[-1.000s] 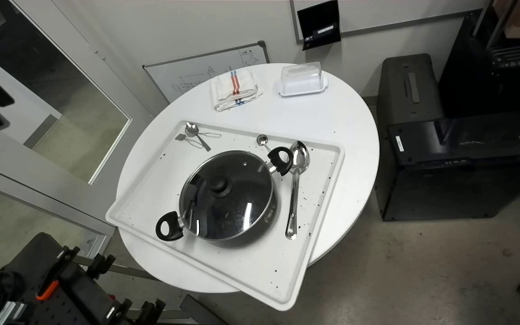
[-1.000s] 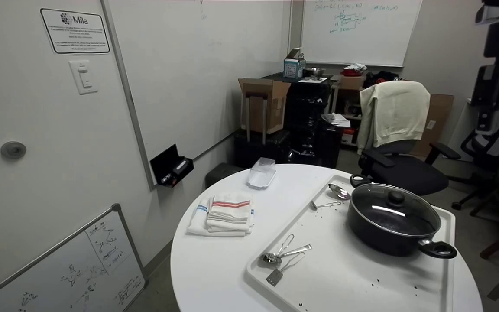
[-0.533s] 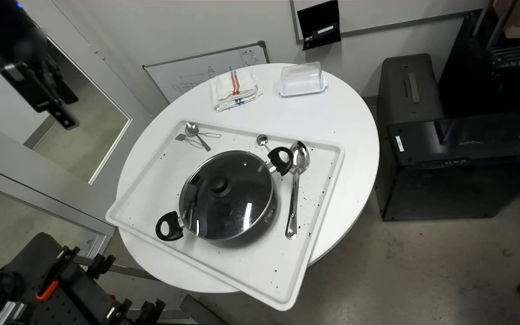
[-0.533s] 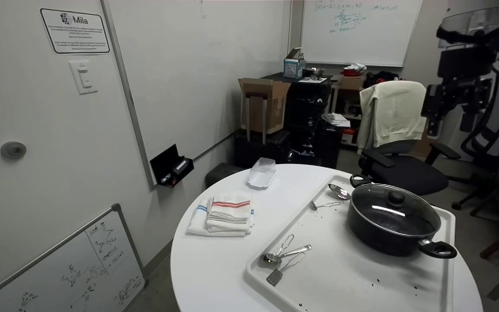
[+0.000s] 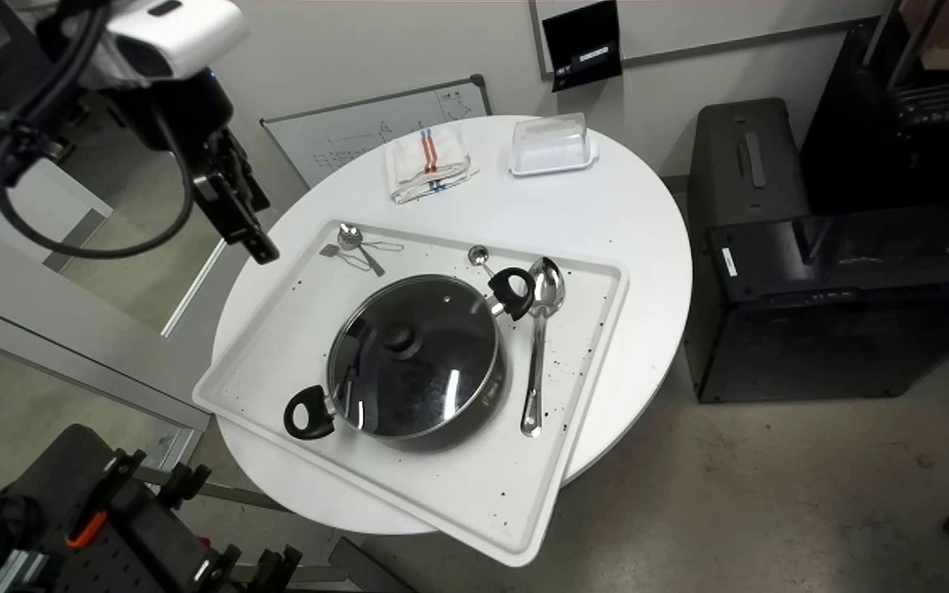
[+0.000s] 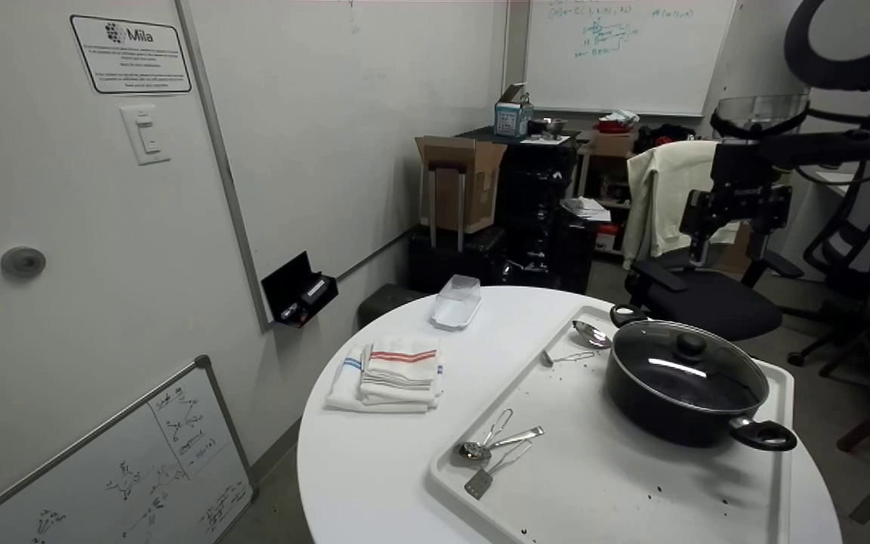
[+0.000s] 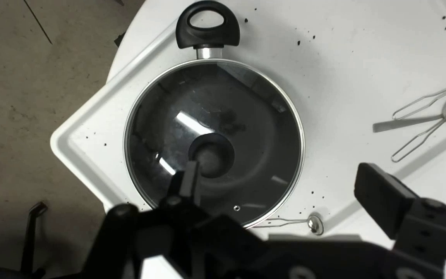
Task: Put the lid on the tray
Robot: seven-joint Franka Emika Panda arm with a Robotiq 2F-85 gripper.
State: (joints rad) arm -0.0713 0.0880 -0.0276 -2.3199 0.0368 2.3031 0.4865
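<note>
The round glass lid (image 5: 421,371) with a metal rim and dark knob sits on the black pan (image 6: 646,412). It also shows in an exterior view (image 6: 699,378) and in the wrist view (image 7: 223,100). The pan stands on the large white tray (image 5: 474,511), which also shows in the wrist view (image 7: 335,69). My gripper (image 7: 279,168) is open and empty above the tray, its fingers wide apart. In the wrist view one finger overlaps the knob's edge. In both exterior views the gripper (image 5: 264,226) (image 6: 728,257) is high and apart from the lid.
A large spoon (image 5: 535,354), a small ladle (image 5: 479,256) and several small utensils (image 5: 351,237) lie on the tray. Folded towels (image 5: 429,161) and a clear-covered butter dish (image 5: 553,152) are on the round white table (image 5: 647,214). The tray overhangs the table's edge. A chair (image 6: 699,295) stands behind.
The arm has come in from the frame's edge to the table's side, moving right in one view and left and down in the other. The gripper stays open. Lid, pan and tray have not moved.
</note>
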